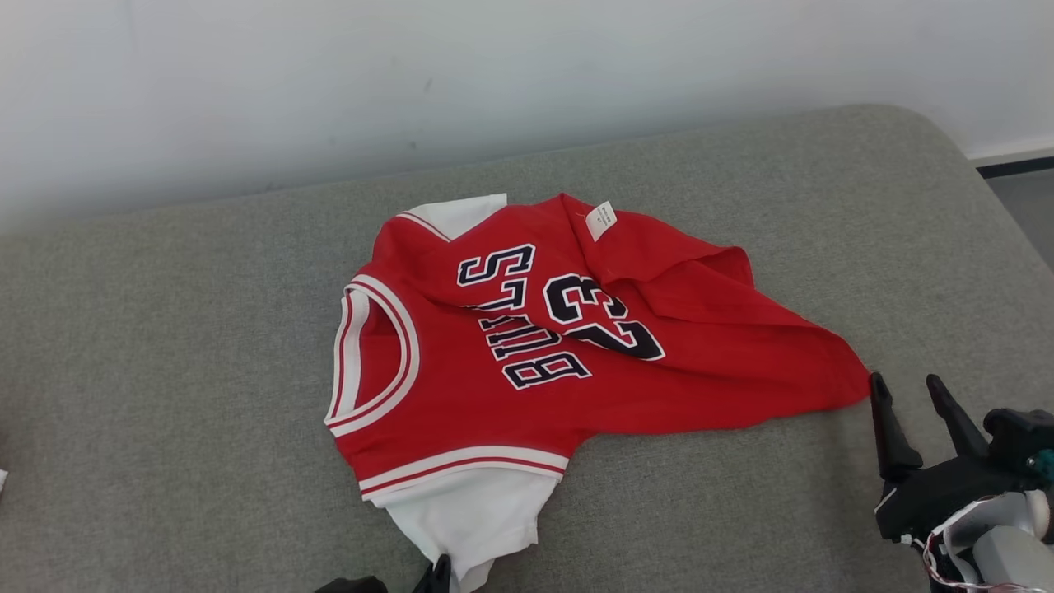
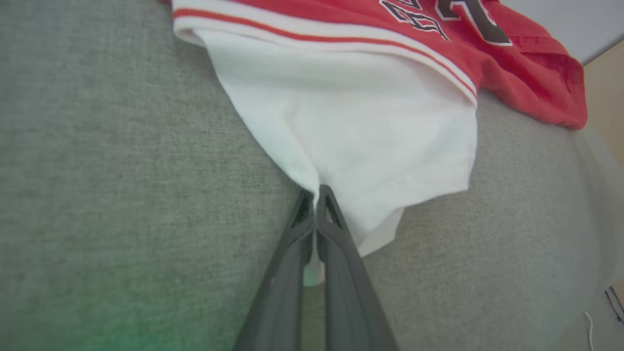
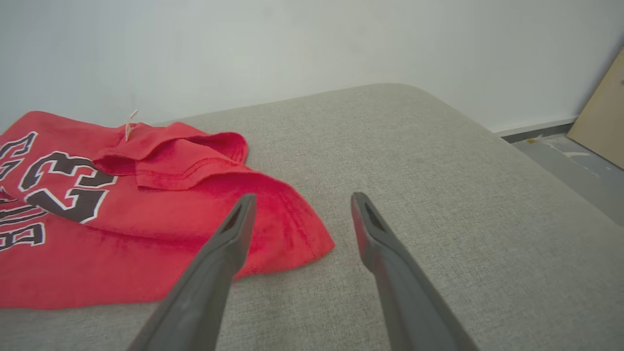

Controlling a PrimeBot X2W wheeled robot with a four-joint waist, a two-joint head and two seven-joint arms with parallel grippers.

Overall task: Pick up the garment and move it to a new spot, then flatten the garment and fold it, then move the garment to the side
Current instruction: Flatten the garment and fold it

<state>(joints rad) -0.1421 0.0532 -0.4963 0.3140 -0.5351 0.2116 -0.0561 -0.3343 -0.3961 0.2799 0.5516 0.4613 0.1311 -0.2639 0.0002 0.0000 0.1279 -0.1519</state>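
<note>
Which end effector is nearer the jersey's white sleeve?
Left. The left end effector is shut on the white sleeve; right end effector sits open by the red hem corner.

Ahead and right of my right end effector [image 3: 303, 196] the grey cushion [image 3: 438, 170] lies bare up to the wall [image 3: 292, 44]; the garment [image 3: 146, 234] (red hem bunched) blocks its left. Left of my left end effector [image 2: 316, 190], bare cushion too.
</note>
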